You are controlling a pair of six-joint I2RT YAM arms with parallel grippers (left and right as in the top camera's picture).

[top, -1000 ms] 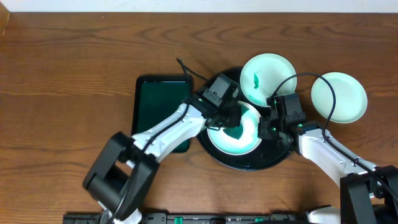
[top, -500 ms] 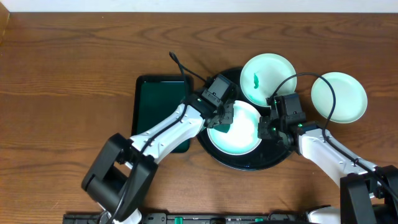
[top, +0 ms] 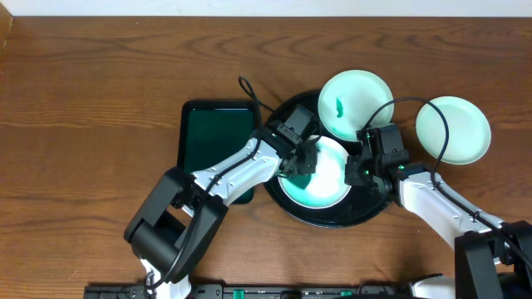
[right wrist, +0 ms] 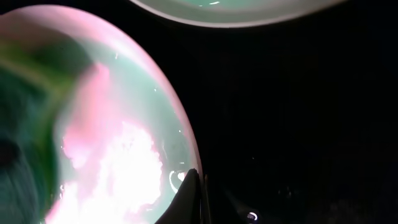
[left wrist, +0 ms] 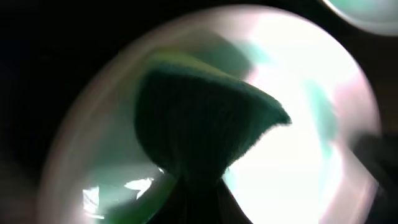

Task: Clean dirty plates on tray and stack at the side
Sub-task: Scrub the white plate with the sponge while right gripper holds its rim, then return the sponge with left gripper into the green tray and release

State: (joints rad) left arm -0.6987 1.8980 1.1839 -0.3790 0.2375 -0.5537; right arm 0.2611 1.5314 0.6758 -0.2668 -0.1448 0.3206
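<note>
On the black tray (top: 370, 208) lies one pale mint plate (top: 328, 187). My left gripper (top: 302, 159) is shut on a dark green cloth (left wrist: 199, 118) and presses it onto the left part of this plate (left wrist: 311, 155). At the plate's right rim, my right gripper (top: 356, 171) is shut on the plate's edge (right wrist: 180, 143), its fingertips (right wrist: 190, 186) pinched together there. A second plate (top: 362, 95) with a small green smear (top: 339, 106) lies at the tray's far edge. A third plate (top: 453, 129) rests on the table to the right.
A dark green rectangular tray (top: 212, 141) lies on the table left of the black tray, under my left arm. Brown wooden tabletop (top: 91, 108) extends to the left and far side. Cables loop above both wrists.
My left gripper has rubbed the cloth across the plate, first toward the upper left, then back a little to the right. The right gripper and all plates have stayed put.
</note>
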